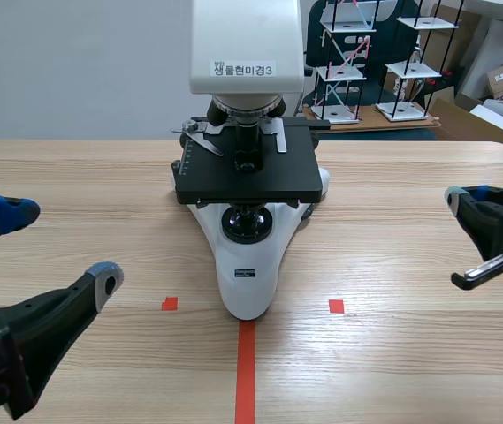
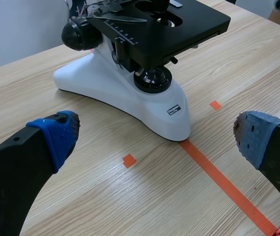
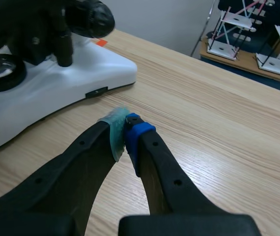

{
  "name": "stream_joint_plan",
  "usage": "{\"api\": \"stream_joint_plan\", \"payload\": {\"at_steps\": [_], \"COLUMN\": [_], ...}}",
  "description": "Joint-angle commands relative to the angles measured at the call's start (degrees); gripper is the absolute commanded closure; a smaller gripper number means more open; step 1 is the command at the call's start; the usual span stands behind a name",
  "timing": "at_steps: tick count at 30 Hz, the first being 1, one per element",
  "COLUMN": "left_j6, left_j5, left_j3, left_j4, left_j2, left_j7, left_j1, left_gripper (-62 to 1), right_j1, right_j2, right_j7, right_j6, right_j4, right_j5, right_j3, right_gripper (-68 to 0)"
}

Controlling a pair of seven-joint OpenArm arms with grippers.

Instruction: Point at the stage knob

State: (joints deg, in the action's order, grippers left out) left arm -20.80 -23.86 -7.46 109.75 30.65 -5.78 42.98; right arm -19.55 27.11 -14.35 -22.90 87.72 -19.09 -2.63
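Right wrist view gives you the pointer: the right gripper [image 3: 125, 135] has its pads pressed together on nothing. A closed tip makes a narrow finger for pointing. It sits high over the bare table [image 3: 218, 113], well apart from the microscope [image 3: 80, 83]. Ahead of it, the stage knob [image 3: 63, 46] looks to be the slim black stem hanging below the stage, beside the fat focus knob [image 3: 88, 17]. Your left gripper [image 2: 157, 137] hangs spread wide on the microscope's other side, out of the way. Approach low, I'd say — the stage overhangs that stem.
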Motion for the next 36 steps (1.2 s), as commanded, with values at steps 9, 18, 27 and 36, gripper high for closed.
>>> {"api": "stream_joint_plan", "payload": {"at_steps": [9, 18, 27, 36], "left_j6": [0.09, 0.09, 0.09, 0.09], "left_j5": [-0.39, -0.39, -0.39, -0.39], "left_j3": [0.26, 0.26, 0.26, 0.26], "left_j4": [0.72, 0.72, 0.72, 0.72], "left_j2": [0.15, 0.15, 0.15, 0.15], "left_j7": [-0.66, -0.68, -0.70, -0.70], "left_j1": [-0.17, -0.17, -0.17, -0.17], "left_gripper": [-62.3, -62.3, -62.3, -62.3], "right_j1": [17.25, 29.94, 34.32, 34.14], "right_j2": [-1.75, -4.81, -5.88, -5.88], "right_j7": [-18.05, -30.64, -31.45, -30.77], "right_j6": [-2.01, -2.03, -2.19, -2.19], "right_j4": [-22.97, -38.34, -40.46, -40.50], "right_j5": [8.07, 11.76, 13.55, 13.57], "right_j3": [9.81, 16.72, 20.33, 20.33], "right_gripper": [0.0, 0.0, 0.0, 0.0]}}
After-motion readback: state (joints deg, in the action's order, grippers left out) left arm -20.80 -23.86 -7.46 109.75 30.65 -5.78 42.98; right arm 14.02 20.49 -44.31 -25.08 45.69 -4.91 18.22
